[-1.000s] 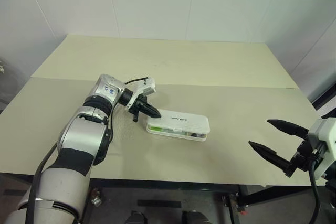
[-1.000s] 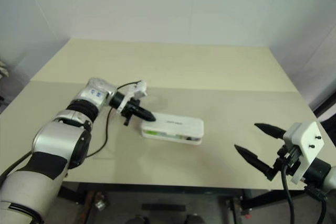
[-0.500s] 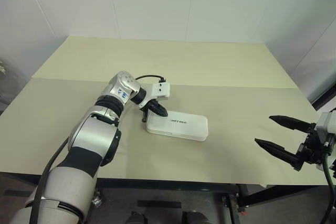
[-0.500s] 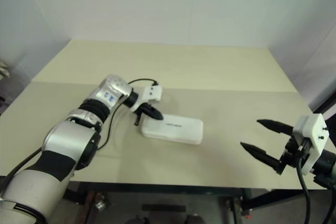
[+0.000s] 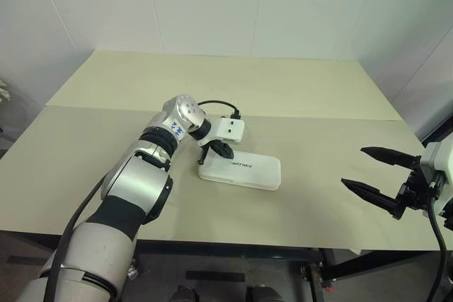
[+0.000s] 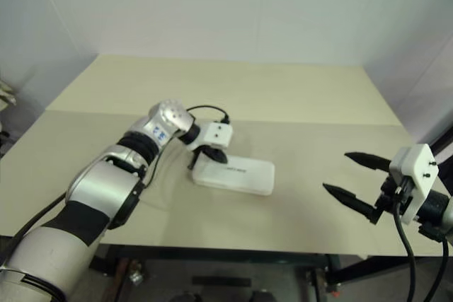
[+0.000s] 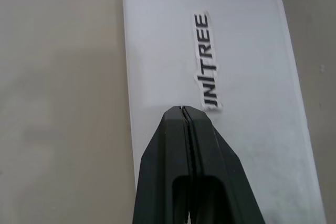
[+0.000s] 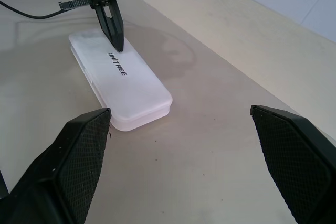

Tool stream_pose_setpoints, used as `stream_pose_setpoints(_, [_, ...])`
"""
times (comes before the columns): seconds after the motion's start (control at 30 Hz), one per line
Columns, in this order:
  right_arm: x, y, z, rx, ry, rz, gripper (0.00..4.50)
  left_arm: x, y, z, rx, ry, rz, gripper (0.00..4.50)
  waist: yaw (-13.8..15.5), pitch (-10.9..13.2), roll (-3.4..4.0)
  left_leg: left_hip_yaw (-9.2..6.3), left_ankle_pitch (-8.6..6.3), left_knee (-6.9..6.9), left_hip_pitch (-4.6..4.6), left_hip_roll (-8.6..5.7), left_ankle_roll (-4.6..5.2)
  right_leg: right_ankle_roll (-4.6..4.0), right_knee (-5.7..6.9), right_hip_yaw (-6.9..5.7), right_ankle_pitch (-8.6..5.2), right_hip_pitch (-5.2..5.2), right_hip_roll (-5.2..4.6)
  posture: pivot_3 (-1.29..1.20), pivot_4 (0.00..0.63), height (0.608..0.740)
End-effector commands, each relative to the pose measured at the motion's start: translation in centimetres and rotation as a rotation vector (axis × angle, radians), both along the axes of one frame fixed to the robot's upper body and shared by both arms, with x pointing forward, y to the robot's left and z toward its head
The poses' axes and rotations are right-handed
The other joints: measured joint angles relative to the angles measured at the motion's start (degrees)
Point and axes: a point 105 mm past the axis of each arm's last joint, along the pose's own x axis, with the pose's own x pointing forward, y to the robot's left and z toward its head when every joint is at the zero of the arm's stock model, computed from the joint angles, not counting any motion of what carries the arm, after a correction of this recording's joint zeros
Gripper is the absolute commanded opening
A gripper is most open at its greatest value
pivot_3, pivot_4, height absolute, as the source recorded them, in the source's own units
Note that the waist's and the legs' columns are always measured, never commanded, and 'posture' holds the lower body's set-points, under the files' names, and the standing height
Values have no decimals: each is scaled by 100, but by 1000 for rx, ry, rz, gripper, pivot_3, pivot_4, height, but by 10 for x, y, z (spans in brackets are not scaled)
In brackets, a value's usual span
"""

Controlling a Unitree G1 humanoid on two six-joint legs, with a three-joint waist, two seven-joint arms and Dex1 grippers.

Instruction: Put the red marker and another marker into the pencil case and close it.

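The white pencil case (image 5: 244, 172) lies flat on the table with its lid down, dark lettering (image 7: 206, 61) on top. My left gripper (image 5: 225, 153) is shut, and its joined fingertips (image 7: 182, 110) point down onto the lid near the case's left end, beside the lettering. In the right wrist view that same left gripper (image 8: 117, 41) stands over the case (image 8: 128, 85). My right gripper (image 5: 354, 167) hangs open near the table's right front edge, well apart from the case, with nothing between its fingers (image 8: 79, 150). The red marker and the other marker are hidden.
The beige table (image 5: 318, 125) has a seam running across behind the case. A black cable (image 5: 212, 104) loops from my left wrist. White walls close off the back and the right side.
The case's lid, ajar with green showing inside a second ago, now lies flat. My left gripper moved right onto the lid and its wrist rolled. The right gripper hardly moved.
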Motion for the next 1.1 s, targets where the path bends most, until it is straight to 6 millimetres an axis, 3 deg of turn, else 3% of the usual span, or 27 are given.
stream_pose_setpoints(0.03, [-1, 1, 12, -30, -54, -10, 4500, -3, -14, 23, -257, 21, -24, 39, -7, 0, 0, -1, 0, 0, -5, 0, 0, 0, 0, -1, 0, -5, 0, 0, 150, 740])
stream_pose_setpoints(0.1, [-2, -1, 15, -33, -63, -21, 4500, -3, -15, 47, -499, 31, -22, 39, -10, 0, 0, -1, 0, 0, -20, 3, 0, 0, 4, -2, 0, -21, 0, 0, 150, 740])
stream_pose_setpoints(0.17, [-4, -2, 17, -37, -67, -30, 4500, -2, -9, 58, -626, 33, -9, 39, -8, 0, 0, -5, 0, 4, -39, 4, -1, 0, 11, -6, 0, -40, 0, 0, 150, 740])
stream_pose_setpoints(0.37, [-3, -11, 21, -44, -75, -65, 4500, -1, 15, 47, -767, 24, 44, 39, -1, -2, 4, -3, 1, 6, -35, 4, -1, 0, 19, -6, 0, -40, -2, 0, 150, 740])
stream_pose_setpoints(0.5, [0, -10, 22, -48, -72, -64, 4500, -3, 37, 24, -765, 65, 104, 39, 1, -2, 4, -7, 4, 20, -35, 3, -1, 0, 36, -7, 0, -40, -2, 0, 150, 740])
stream_pose_setpoints(0.6, [3, -9, 21, -51, -68, -57, 4500, -17, 47, 29, -827, 80, -14, 593, -8, -2, 4, -6, 7, 24, -34, 2, -1, 0, 41, -7, 1, -40, -2, 0, 150, 740])
stream_pose_setpoints(0.73, [5, -8, 21, -56, -63, -46, 4500, -32, 58, 28, -833, 154, -120, 1829, -2, -2, 4, -5, 8, 20, -29, 3, -1, -2, 41, -8, 0, -39, -1, 0, 150, 740])
stream_pose_setpoints(0.9, [3, -11, 20, -70, -53, -46, 4500, -32, 71, 39, -894, 127, -112, 3501, -5, -2, 4, -6, 8, 19, -30, 4, -1, -2, 40, -8, 0, -39, -1, 0, 150, 740])
stream_pose_setpoints(1.0, [1, -15, 19, -82, -48, -57, 4500, -31, 79, 32, -832, 108, -85, 4425, -11, -2, 4, -6, 8, 19, -29, 4, -1, -2, 41, -8, 0, -39, -1, 0, 150, 740])
stream_pose_setpoints(1.1, [-1, -19, 20, -90, -45, -68, 4500, -32, 81, 31, -820, 116, -83, 4469, -5, -2, 4, -5, 8, 19, -28, 4, -1, -2, 41, -8, 0, -39, -1, 0, 150, 740])
